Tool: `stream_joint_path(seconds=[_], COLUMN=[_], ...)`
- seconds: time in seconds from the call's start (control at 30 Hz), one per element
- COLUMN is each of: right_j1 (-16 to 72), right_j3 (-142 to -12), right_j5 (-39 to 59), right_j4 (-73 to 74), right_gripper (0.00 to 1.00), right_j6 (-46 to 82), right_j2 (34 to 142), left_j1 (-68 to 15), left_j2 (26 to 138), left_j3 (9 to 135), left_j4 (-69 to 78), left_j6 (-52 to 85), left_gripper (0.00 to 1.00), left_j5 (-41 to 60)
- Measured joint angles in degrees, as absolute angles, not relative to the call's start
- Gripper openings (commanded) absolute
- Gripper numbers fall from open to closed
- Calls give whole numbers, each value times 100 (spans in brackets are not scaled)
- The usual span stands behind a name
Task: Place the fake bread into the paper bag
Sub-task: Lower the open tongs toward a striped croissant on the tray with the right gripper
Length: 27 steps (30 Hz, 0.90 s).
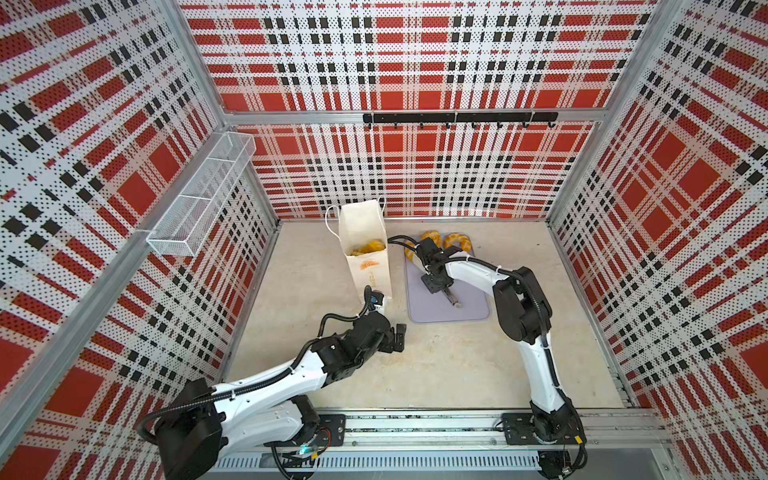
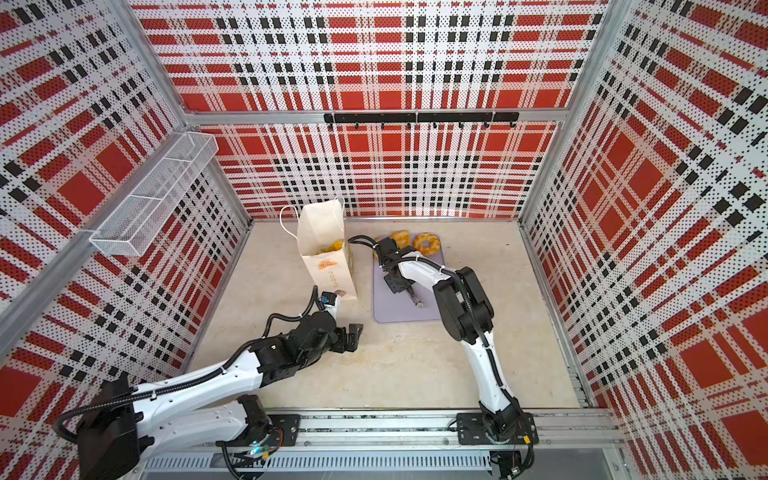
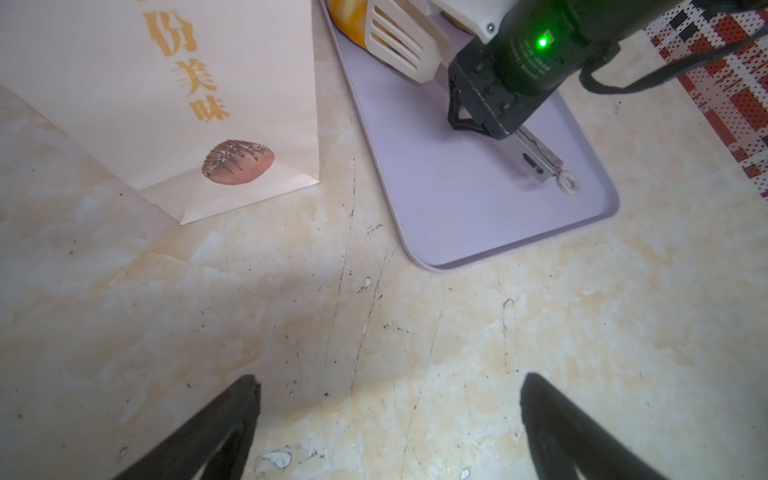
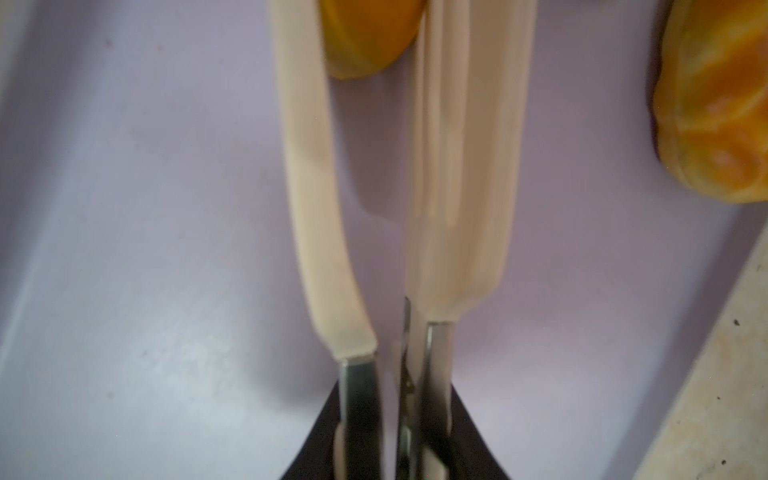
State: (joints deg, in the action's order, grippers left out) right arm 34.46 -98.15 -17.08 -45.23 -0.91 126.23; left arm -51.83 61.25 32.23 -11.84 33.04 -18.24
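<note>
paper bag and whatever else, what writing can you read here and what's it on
"份美味": orange print down the face of the paper bag, left wrist view; anything above is cut off.
White lettering on the right arm's black wrist housing: too small to read.
Bag print in both top views: too small.

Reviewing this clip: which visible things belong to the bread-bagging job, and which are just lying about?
Job: paper bag; fake bread on the lilac tray, more inside the bag; tongs, clamped in the right gripper jaws.
Lying about: wire-mesh basket; black hook rail. The left gripper hovers open, holding nothing.
</note>
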Motion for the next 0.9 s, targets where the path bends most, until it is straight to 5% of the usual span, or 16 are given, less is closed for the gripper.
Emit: stream_joint_path(seconds=[0.47, 0.9], right_j1=[3472, 3470], right_j3=[-7511, -7024], right_j5=[-1393, -1328], right_j4=[-4427, -4386], right_gripper=[28, 34], right_j6=[-211, -325], right_j2=[10565, 10407], left_j1=[-5188, -5352], left_j2=[6128, 6274], left_j3=[3223, 3223], left_j4=[-1190, -1177], left_j6=[3306, 3317], left_gripper=[99, 99], left_j5=[-1824, -1826])
